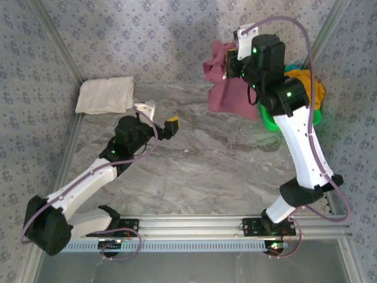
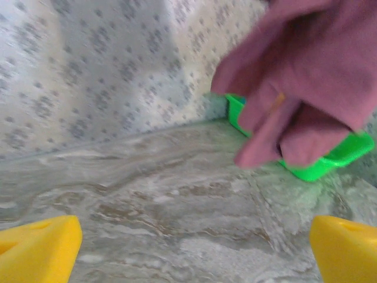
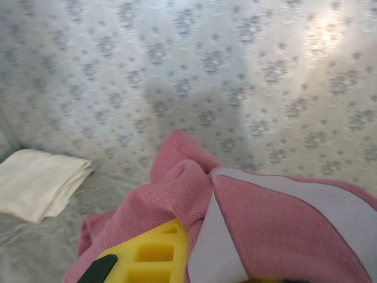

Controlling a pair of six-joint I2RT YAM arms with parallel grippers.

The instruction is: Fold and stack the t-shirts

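Your right gripper (image 1: 230,59), upper centre, clamps the maroon t-shirt (image 1: 232,94), which hangs partly hiding the green basket (image 1: 271,122) holding the mustard t-shirt (image 1: 307,79). Your left gripper (image 1: 160,117) gapes empty mid-left; the folded cream t-shirt (image 1: 106,94) lies upper left.

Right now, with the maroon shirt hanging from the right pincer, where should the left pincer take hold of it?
Probably the lower hanging edge of the maroon shirt, coming from the left. The shirt hangs bunched from the right pincer beside the basket, and the open left pincer faces that edge across bare table.
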